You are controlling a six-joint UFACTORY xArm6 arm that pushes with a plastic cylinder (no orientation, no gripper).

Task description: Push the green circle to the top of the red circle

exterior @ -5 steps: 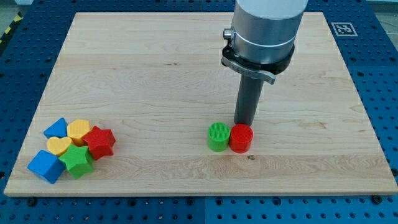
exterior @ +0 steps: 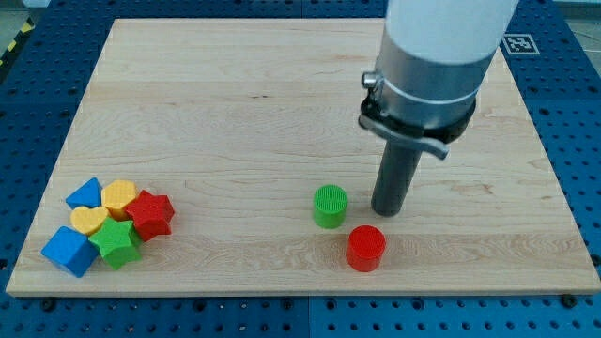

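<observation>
The green circle (exterior: 330, 206) stands on the wooden board, right of centre toward the view's bottom. The red circle (exterior: 365, 248) stands below and to the right of it, apart from it. My tip (exterior: 386, 212) rests on the board just right of the green circle and just above the red circle, close to both. I cannot tell whether it touches either.
A cluster of blocks lies at the view's bottom left: two blue blocks (exterior: 68, 250), (exterior: 84, 194), two yellow blocks (exterior: 119, 198), (exterior: 89, 221), a green star (exterior: 118, 241) and a red star (exterior: 150, 214). The board's bottom edge (exterior: 300, 291) runs close below the red circle.
My tip has moved right and down. The red circle has slid down, away from the green circle it was touching. The green circle has stayed in place.
</observation>
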